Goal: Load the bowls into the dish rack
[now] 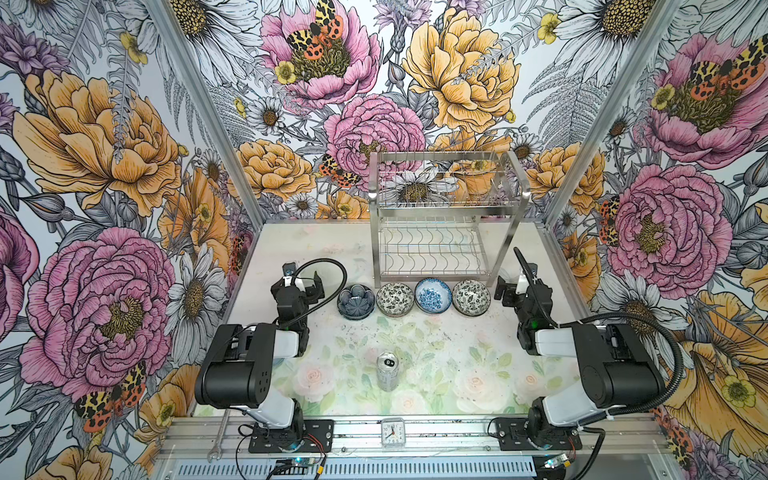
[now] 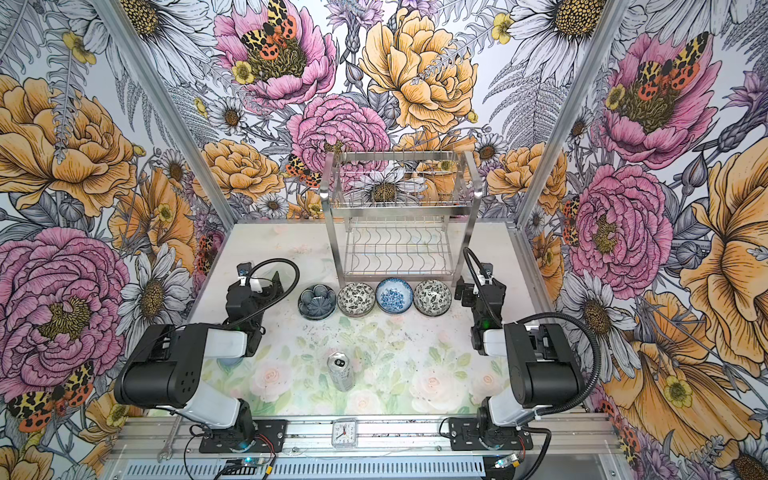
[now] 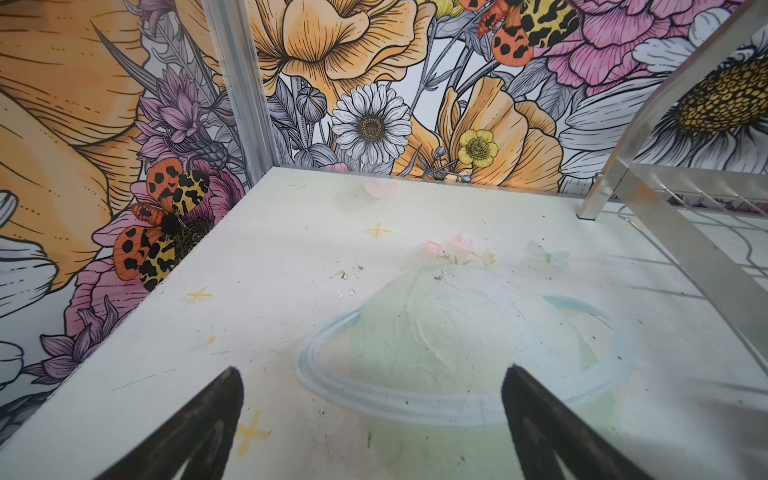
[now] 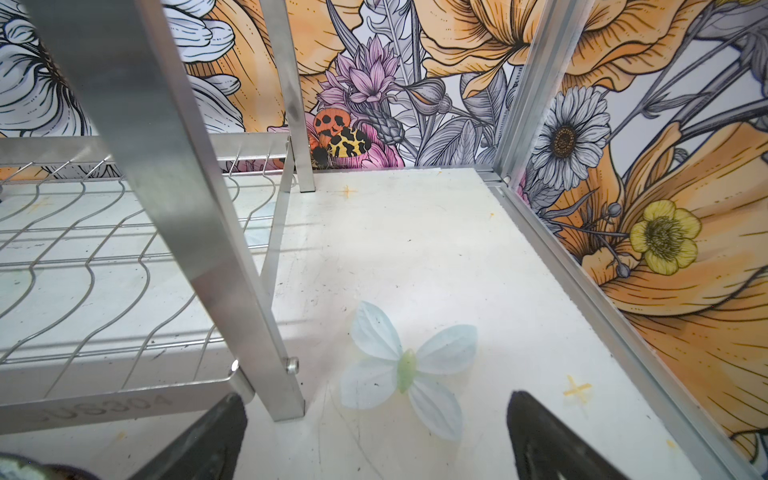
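Four bowls (image 1: pixel 432 295) sit in a row on the surface (image 1: pixel 436 345), just before the dish rack (image 1: pixel 446 208), none loaded. A stamp (image 4: pixel 106 409) on its lower bar reads "SUS304". Left fingers (image 3: pixel 195 436) and right fingers (image 4: pixel 544 440) are spread wide, empty.

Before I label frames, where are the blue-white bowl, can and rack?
Blue-white bowl (image 1: pixel 433 294), in a top view, patterned inside.
Can (image 1: pixel 387 378), in a top view, side wall.
Rack (image 1: pixel 444 211), in a top view, upper front rail.
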`<state>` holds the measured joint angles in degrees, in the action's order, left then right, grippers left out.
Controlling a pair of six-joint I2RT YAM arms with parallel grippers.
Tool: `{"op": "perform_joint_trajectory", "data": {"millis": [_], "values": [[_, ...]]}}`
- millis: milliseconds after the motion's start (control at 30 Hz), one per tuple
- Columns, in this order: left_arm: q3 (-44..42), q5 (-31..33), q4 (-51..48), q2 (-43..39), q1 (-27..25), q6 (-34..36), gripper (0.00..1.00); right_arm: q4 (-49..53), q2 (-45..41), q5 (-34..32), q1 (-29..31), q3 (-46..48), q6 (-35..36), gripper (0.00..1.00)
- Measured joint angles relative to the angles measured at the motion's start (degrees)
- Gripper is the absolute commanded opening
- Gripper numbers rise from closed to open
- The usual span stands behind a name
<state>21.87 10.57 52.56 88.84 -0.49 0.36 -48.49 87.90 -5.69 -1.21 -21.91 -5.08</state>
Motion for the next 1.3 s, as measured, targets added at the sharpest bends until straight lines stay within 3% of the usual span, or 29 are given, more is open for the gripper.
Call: {"op": "perform_joint_trajectory", "data": {"millis": [733, 833, 1033, 1200, 1300], "values": [[0.0, -1.2, -0.42, -0.13, 0.13, -0.2, 0.99, 0.87, -0.13, -1.44, 0.57, 0.0, -0.02, 1.0], [1.4, 3.39, -7.28, -3.23, -1.6, -0.22, 0.99, 8.68, -4.81, -6.1, 2.27, -0.94, 0.09, 1.0], [10.32, 12.26, -23.34, -14.64, -5.38, -2.95, 0.99, 29.51, -23.54, -13.22, 5.88, -12.2, -1.14, 1.0], [16.96, 14.71, -37.64, -20.68, -7.65, -6.43, 0.99, 40.02, -33.68, -12.68, 11.47, -17.22, -2.05, 1.0], [21.24, 16.31, -46.29, -21.92, -13.11, -6.58, 0.99, 46.07, -33.94, -10.99, 16.0, -18.88, -3.06, 1.0]]}}
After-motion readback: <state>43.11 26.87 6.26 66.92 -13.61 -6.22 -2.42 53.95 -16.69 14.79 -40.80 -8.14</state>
